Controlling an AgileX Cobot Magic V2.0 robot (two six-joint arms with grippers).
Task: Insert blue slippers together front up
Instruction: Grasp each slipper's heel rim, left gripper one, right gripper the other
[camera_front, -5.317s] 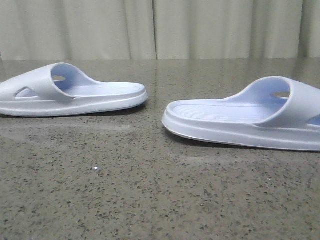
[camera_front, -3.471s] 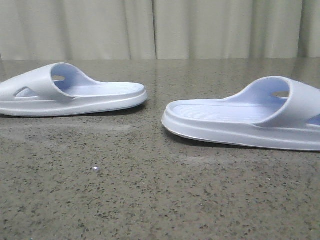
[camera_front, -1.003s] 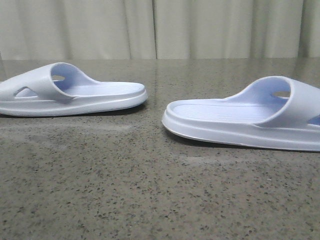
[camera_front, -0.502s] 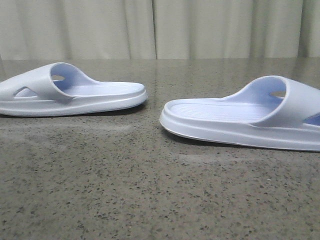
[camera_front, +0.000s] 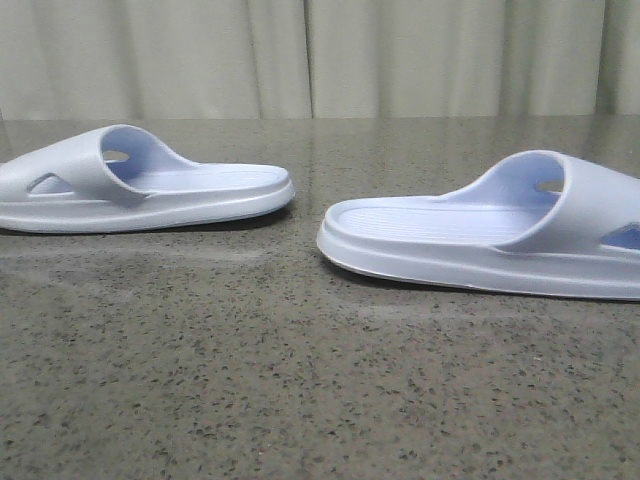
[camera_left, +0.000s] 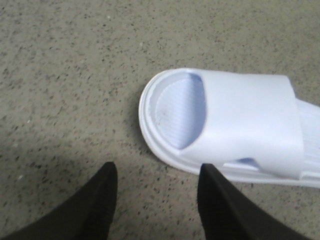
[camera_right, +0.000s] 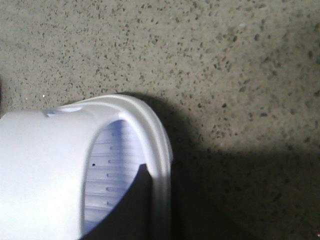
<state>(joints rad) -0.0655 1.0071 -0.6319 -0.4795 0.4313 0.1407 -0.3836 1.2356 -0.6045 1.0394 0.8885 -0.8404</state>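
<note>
Front view: two pale lavender-blue foam slippers lie soles down on a dark speckled stone table (camera_front: 250, 380), with pale curtains (camera_front: 320, 55) hanging behind. The left slipper (camera_front: 140, 190) sits toward the far left, its wide strap at the left end and its open footbed reaching toward the middle. The right slipper (camera_front: 480, 240) lies nearer the camera on the right, its ribbed footbed pointing toward the middle and its strap at the right edge of the picture. The two are apart, with bare table between their inner ends. No arm or gripper appears in this view. Left wrist view: the left gripper (camera_left: 155, 200) hangs over the table with its two black fingers (camera_left: 95, 200) spread wide and nothing between them. One finger tip overlaps the sole edge of the left slipper beside the strap, though whether it touches cannot be told. The slipper's rounded end, ribbed footbed and strap with a side hole are plain to see. Right wrist view: very close on the right slipper's strap and curved sole rim, with the ribbed footbed showing under the strap. A dark shape (camera_right: 130, 210) lies inside, under the strap, near the rim; it may be a finger of the right gripper, but its jaws cannot be made out, so their state cannot be told.
</note>
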